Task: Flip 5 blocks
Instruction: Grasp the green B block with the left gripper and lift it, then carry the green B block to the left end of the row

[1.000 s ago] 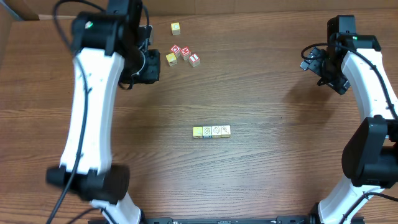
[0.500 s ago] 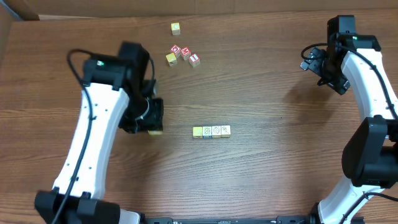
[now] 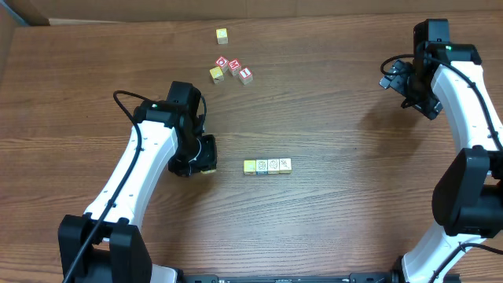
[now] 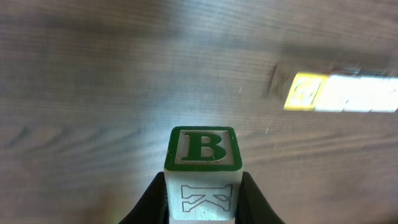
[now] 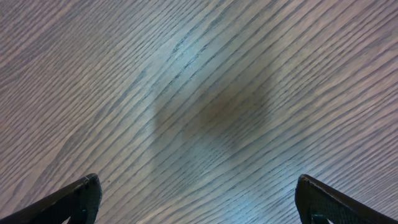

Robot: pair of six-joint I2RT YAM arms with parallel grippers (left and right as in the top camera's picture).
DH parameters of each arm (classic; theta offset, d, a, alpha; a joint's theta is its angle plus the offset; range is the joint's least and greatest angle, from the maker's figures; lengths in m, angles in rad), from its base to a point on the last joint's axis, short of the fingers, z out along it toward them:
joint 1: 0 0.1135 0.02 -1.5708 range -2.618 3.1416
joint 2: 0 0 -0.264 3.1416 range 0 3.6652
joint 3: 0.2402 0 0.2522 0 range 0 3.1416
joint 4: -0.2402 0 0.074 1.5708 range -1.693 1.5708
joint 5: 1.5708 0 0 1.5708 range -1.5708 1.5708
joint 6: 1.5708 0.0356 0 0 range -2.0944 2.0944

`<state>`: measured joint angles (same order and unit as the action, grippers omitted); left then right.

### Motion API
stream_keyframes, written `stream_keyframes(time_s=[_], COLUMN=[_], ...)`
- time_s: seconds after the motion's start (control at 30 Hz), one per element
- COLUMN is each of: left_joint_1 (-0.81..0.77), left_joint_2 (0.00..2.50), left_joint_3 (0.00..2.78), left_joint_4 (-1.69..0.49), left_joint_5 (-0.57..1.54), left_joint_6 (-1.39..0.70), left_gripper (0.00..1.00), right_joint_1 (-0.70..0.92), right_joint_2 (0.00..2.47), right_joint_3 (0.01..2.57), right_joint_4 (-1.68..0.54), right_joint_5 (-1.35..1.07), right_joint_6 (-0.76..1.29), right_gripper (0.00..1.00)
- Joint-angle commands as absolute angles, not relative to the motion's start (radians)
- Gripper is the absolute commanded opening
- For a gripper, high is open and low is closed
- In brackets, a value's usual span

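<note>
Clamping the small wooden cube with the green B face (image 4: 203,149), the left gripper (image 3: 202,158) holds it near the left end of the row of one yellow and three cream wooden cubes (image 3: 267,166), about on the row's long axis, while the wide-open right gripper (image 5: 200,205) stands well apart from that row.

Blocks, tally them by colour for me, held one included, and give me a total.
Yellow blocks: 3
Red blocks: 3
Cream blocks: 3
B block: 1
Total: 10
</note>
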<state>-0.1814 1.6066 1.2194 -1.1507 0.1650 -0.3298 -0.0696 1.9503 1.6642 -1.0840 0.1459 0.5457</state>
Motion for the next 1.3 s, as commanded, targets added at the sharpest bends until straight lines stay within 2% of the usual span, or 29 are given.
stream_keyframes(time_s=[0.0, 0.17, 0.6, 0.73, 0.83, 0.93, 1.0, 1.03, 1.1, 1.2, 1.27], left_joint_1=[-0.208, -0.260, -0.387, -0.393, -0.393, -0.393, -0.391, -0.389, -0.385, -0.385, -0.389], left_joint_2=[1.595, 1.596, 1.599, 1.599, 1.599, 1.599, 1.599, 1.599, 1.599, 1.599, 1.599], left_joint_3=[1.211, 1.211, 1.179, 1.156, 1.155, 1.155, 1.155, 1.155, 1.155, 1.155, 1.155], left_joint_4=[-1.115, -1.098, -1.053, -1.021, -1.013, -1.013, -1.013, -1.013, -1.022, -1.062, -1.097], left_joint_5=[0.162, 0.070, 0.010, 0.000, 0.000, -0.004, -0.008, -0.008, -0.003, 0.001, 0.036], left_joint_6=[-0.371, -0.458, -0.532, -0.533, -0.533, -0.532, -0.532, -0.532, -0.532, -0.532, -0.532], left_gripper=[0.13, 0.16, 0.17, 0.29, 0.33, 0.50, 0.56, 0.52, 0.31, 0.05, 0.04], right_joint_1=[-0.070, -0.070, -0.070, -0.070, -0.070, -0.070, -0.070, -0.070, -0.070, -0.070, -0.070], right_joint_2=[1.932, 1.932, 1.932, 1.932, 1.932, 1.932, 1.932, 1.932, 1.932, 1.932, 1.932], right_joint_3=[1.675, 1.675, 1.675, 1.675, 1.675, 1.675, 1.675, 1.675, 1.675, 1.675, 1.675], right_joint_4=[-1.079, -1.079, -1.079, -1.079, -1.079, -1.079, -1.079, -1.079, -1.079, -1.079, -1.079], right_joint_5=[0.157, 0.157, 0.157, 0.157, 0.157, 0.157, 0.157, 0.157, 0.157, 0.157, 0.157], right_joint_6=[0.542, 0.542, 0.542, 0.542, 0.542, 0.542, 0.542, 0.542, 0.542, 0.542, 0.542], right_gripper=[1.00, 1.00, 1.00, 1.00, 1.00, 1.00, 1.00, 1.00, 1.00, 1.00, 1.00])
